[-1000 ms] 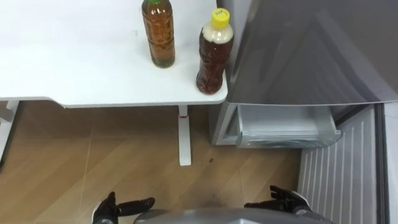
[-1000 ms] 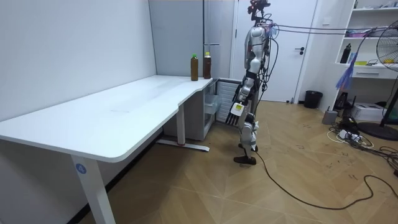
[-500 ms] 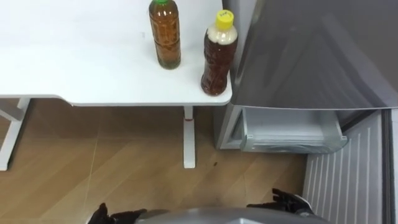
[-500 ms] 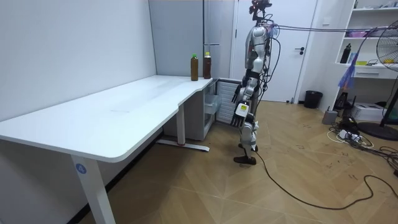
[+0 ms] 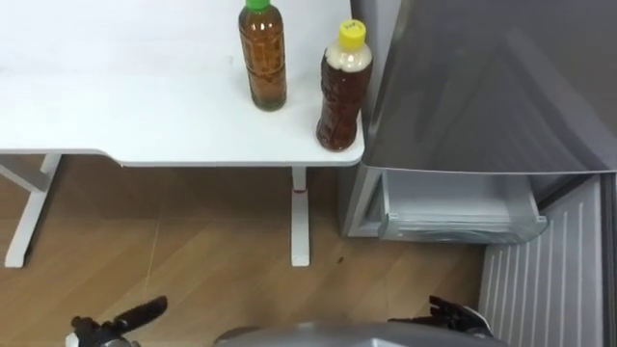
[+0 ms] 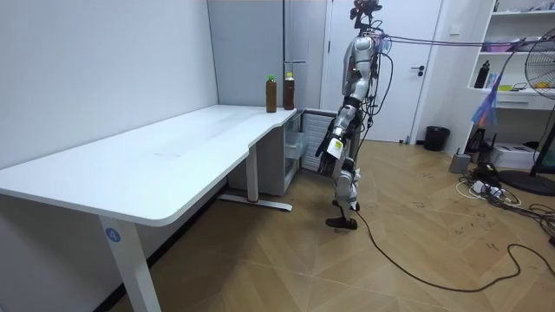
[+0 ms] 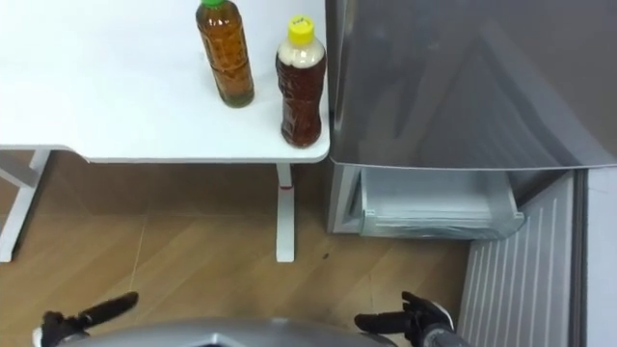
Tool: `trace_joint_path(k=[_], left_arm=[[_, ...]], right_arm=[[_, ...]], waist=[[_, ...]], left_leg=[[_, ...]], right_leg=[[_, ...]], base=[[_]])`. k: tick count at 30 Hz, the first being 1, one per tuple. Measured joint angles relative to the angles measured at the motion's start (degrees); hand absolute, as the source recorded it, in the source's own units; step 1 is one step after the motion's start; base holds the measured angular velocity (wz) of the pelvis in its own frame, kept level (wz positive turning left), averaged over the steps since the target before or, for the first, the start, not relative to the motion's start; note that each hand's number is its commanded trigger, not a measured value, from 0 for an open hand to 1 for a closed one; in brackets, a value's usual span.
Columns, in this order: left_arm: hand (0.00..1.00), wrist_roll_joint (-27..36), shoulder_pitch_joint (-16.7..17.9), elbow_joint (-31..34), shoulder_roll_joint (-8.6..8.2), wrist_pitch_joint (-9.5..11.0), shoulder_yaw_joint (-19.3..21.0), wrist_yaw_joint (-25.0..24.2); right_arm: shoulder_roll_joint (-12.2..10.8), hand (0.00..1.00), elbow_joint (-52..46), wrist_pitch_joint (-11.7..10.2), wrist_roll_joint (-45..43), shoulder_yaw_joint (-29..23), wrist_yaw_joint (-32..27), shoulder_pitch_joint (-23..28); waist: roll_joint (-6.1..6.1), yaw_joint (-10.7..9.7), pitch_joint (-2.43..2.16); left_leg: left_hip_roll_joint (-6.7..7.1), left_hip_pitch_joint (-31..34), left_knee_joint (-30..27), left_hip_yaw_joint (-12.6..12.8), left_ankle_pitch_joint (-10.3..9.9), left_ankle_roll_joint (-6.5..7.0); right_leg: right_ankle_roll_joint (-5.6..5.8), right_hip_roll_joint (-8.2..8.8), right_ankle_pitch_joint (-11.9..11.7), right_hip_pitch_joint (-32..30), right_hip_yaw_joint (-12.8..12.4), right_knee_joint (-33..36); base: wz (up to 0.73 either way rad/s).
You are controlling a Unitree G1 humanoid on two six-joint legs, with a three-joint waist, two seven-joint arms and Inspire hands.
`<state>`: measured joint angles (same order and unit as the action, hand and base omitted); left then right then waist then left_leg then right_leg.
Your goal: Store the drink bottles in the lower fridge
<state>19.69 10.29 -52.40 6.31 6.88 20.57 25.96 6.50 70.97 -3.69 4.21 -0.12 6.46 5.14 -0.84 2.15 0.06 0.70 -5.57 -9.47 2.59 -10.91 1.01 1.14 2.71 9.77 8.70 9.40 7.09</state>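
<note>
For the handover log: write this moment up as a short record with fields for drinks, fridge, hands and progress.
drinks: green-capped bottle and yellow-capped bottle, both upright on the table, at the corner next to the fridge
lower fridge: door open, drawer exposed
left hand: open, low, empty
right hand: open, low, empty
progress: neither drink picked up yet

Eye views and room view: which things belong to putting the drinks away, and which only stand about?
Job: green-capped bottle, yellow-capped bottle, white table under them, fridge, its open lower compartment.
Only about: black bin, fan, shelf, door.
</note>
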Motion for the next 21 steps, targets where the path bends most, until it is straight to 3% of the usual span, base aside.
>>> trace_joint_path(k=[7, 11, 15, 21], left_arm=[[0.0, 8.0, -0.7, 10.1, -0.38, 4.6, -0.2, 7.9], [0.0, 9.1, -1.2, 15.4, -0.5, 5.5, -0.1, 10.3], [0.0, 9.5, -1.1, 25.9, -0.2, 8.3, -0.4, 14.4], [0.0, 7.1, -1.1, 42.1, -0.15, 8.8, -0.8, 15.9]], right_arm=[[0.2, 0.0, -0.2, 0.0, -0.7, 0.0, 0.0, 0.0], [0.3, 0.0, -1.8, -0.6, -1.7, 0.0, -0.1, 1.2], [0.4, 0.0, -2.5, -0.7, -2.3, -0.1, 0.0, 1.6], [0.4, 0.0, -4.6, -1.9, -2.2, -0.5, 0.1, 3.2]], waist=[[-0.48, 0.6, -0.17], [-0.55, 1.4, -0.2], [-0.55, 1.3, -0.19], [-0.6, 1.2, -0.2]], left_leg=[[0.05, 0.0, 0.1, -0.1, 0.0, 0.01], [0.03, -0.1, 0.1, 0.0, 0.0, 0.03], [0.02, 0.0, 0.1, -0.1, 0.0, 0.03], [0.05, 0.6, -0.3, -0.4, 0.0, 0.03]], right_leg=[[0.06, 0.07, 0.0, -0.5, 0.4, 0.4], [0.06, 0.06, 0.0, -0.7, 0.3, 0.7], [0.06, 0.06, 0.0, -0.6, 0.4, 0.7], [0.06, 0.04, 0.0, -0.7, 0.6, 0.7]], base=[[-0.01], [0.0], [0.0], [0.01]])
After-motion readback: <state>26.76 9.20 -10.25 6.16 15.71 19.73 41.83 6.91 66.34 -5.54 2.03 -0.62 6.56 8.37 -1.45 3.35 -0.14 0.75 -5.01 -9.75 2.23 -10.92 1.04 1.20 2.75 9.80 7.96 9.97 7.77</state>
